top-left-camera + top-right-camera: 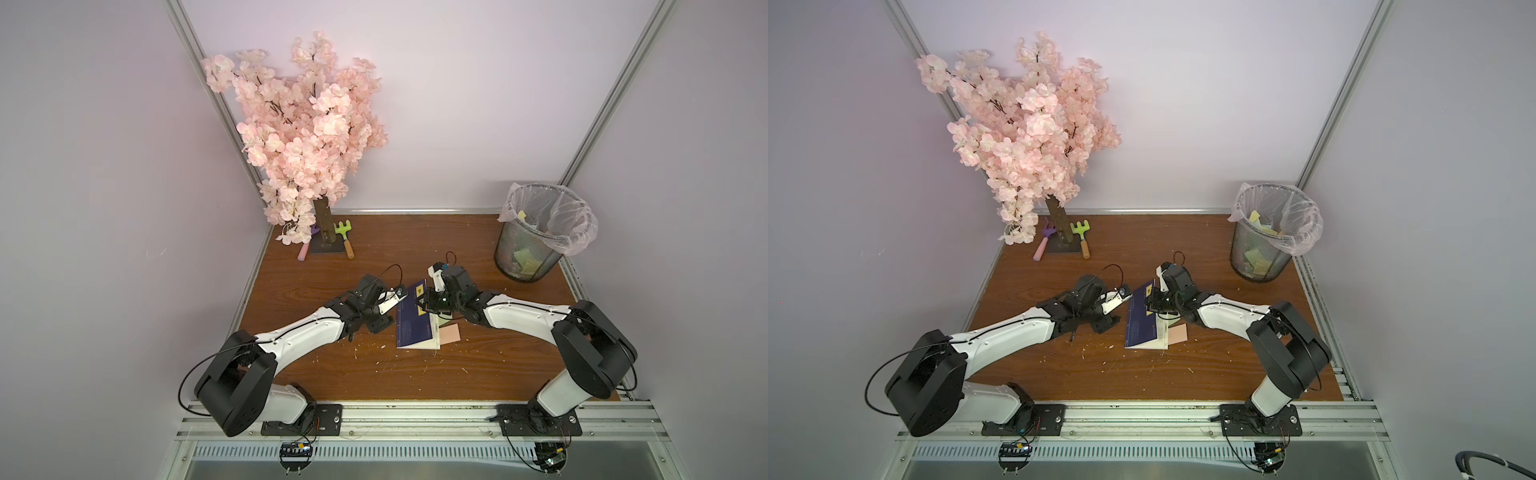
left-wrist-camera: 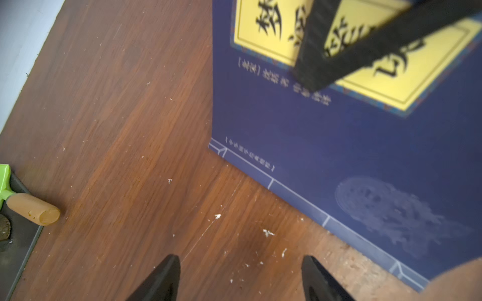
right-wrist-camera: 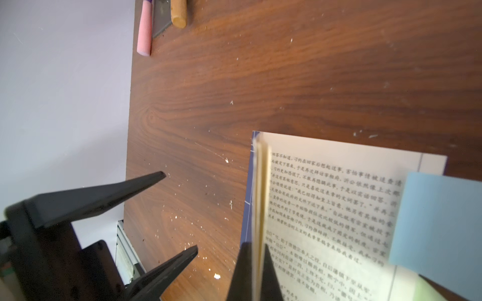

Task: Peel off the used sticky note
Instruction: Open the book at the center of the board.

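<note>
**While the Right Gripper Pins the Cover, the Left Hangs Open**

Where both top views look down on the table [image 1: 332, 374], the book [image 1: 411, 328] lies at its middle, long axis running near to far, spine to the left. The right gripper [image 1: 424, 306] sits at the far end of the blue cover [image 1: 1140, 320]. The left gripper [image 1: 384, 326] hangs just left of the spine. A pink note [image 1: 451, 333] lies beside the book's near right corner, roughly square and slightly skewed. Neither gripper's jaw gap can be told from here.

The left wrist view shows the left gripper's fingers [image 2: 167, 276] spread wide over bare wood, holding nothing. The right gripper's black fingers cross the cover's yellow label [image 2: 260, 31].

Only the right wrist view shows beneath the cover. The right gripper [image 3: 256, 245] is clenched on the cover and a few leaves, lifted off a printed page [image 3: 326, 208]. A blue note [image 3: 440, 229] lies on that page, toward its right edge, away from the spine. The note's far edge runs about parallel to the page's far edge. The frame cuts the note off, so its long axis cannot be told.
</note>
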Available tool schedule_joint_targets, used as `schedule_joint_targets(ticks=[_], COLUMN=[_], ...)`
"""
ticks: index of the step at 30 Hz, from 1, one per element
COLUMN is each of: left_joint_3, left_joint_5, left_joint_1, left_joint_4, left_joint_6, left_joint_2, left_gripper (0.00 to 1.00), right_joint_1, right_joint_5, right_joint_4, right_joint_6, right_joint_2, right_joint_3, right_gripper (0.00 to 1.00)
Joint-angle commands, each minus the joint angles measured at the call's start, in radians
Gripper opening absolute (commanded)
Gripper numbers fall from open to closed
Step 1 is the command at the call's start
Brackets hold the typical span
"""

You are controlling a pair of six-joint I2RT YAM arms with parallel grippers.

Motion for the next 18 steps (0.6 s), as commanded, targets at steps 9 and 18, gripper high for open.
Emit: schedule_joint_targets(ticks=[9, 18], left_joint_3=[-0.033, -0.079], left_joint_5=[0.045, -0.007], left_joint_1=[-0.021, -0.166], left_joint_4=[0.011, 0.163], left_joint_6=[-0.03, -0.04], left_joint_2=[-0.106, -0.106], left_gripper=[0.91, 0.99], right_joint_1=[-0.007, -0.007], right_joint_5=[0.118, 0.131], right_joint_4=[-0.083, -0.078], right_joint_6=[0.079, 0.19], right_joint_2=[-0.026, 0.006], right_joint_3=[0.067, 0.084], right_gripper=[0.0, 0.0])
